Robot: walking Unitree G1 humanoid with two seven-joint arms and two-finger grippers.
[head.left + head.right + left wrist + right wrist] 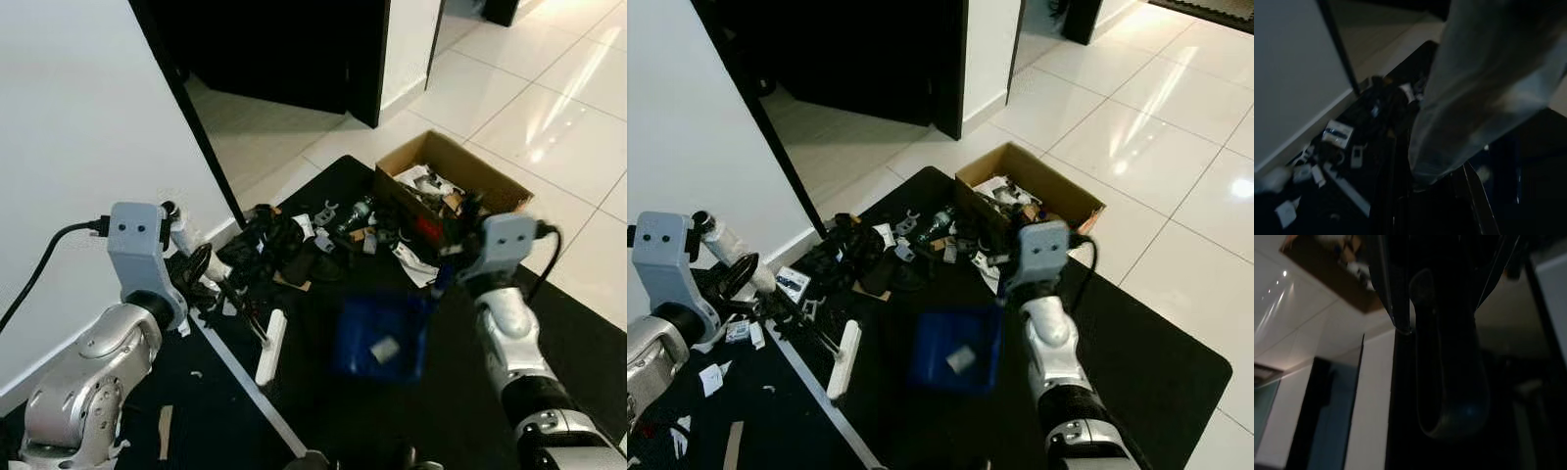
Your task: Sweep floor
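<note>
Floor debris (pixel 294 245) lay on the black mat (pixel 578 343), ahead of and between both grippers. Right gripper (pixel 443 279) held a blue dustpan (pixel 380 338) low, likely to catch sweepings. Left gripper (pixel 211 279) gripped a broom handle (pixel 730 250) angled toward the pile.

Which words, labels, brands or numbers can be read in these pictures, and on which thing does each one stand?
None can be read.
Small white packet by the wall: dark print, too blurred to read.
Cardboard box: white items inside carry marks too small to read.
Blue dustpan: a pale scrap lies in it, no text visible.
Both wrist views are too dark for any lettering.
</note>
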